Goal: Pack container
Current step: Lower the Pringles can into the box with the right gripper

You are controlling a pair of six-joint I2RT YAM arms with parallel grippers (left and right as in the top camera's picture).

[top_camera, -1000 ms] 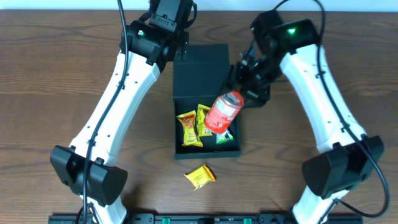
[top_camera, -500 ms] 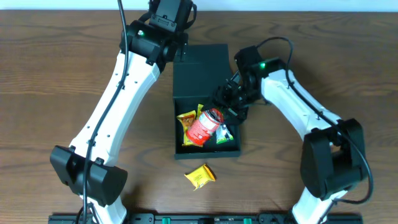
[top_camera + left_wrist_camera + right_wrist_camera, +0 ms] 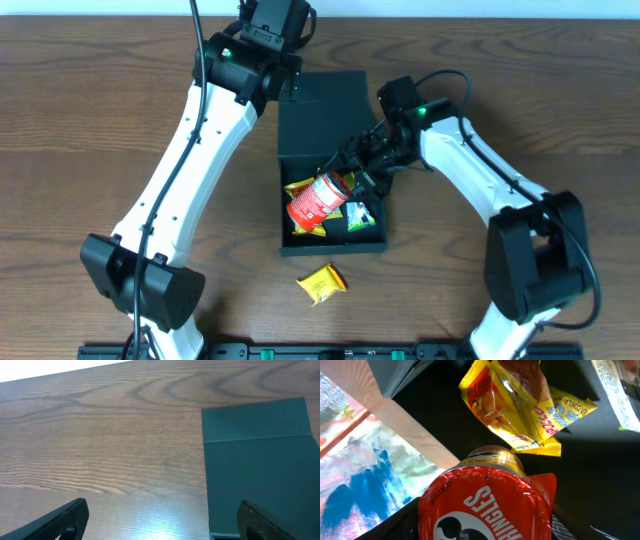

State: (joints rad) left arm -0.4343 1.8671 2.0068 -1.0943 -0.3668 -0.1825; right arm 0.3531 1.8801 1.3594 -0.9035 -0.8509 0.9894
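My right gripper (image 3: pixel 352 172) had its jaws clamped on the Pringles can (image 3: pixel 317 198) over the open container (image 3: pixel 322 115); left gripper (image 3: pixel 160 522), at 12 o'clock, gaped empty.

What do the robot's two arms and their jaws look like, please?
The left arm and right arm share one design: white tubular links, black joints and black bases. A thin black cable runs along each, and a small green light glows near each wrist. The jaws are matte black.
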